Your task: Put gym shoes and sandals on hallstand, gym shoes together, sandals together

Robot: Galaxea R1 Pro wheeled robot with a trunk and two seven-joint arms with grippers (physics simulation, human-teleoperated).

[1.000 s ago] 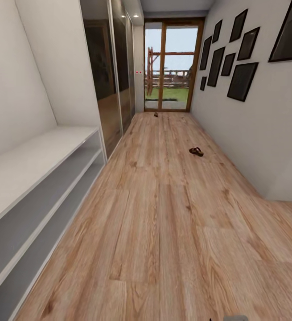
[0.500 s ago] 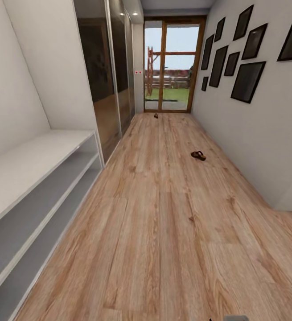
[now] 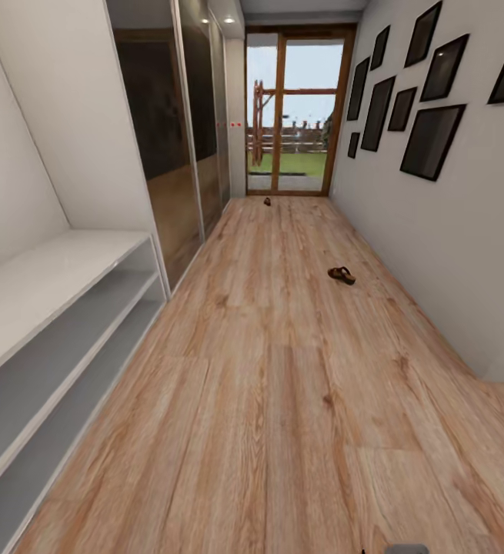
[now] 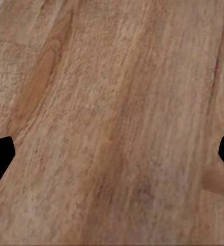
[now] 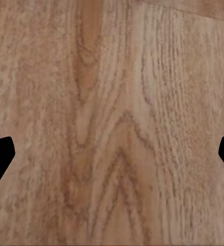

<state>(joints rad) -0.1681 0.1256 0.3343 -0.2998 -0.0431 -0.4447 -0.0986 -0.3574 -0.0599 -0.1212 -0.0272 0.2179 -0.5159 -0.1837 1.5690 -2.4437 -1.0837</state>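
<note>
The robot stood in the corridor with both grippers empty, left gripper [image 4: 112,154] and right gripper [image 5: 112,154] each pointing down at bare corridor floor [image 3: 282,400], fingers spread wide, likely kept ready while it travelled. One sandal [image 3: 342,275] lay at about one o'clock near the right wall. A small dark shape [image 3: 267,201], too distant to identify, sat at twelve o'clock by the glass door [image 3: 294,115], and the hallstand [image 3: 44,308] ran along nine o'clock.

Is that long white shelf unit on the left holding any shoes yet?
Empty, as far as it shows: the white shelf unit has bare tiers, and one brown sandal lies on the wood floor.
</note>
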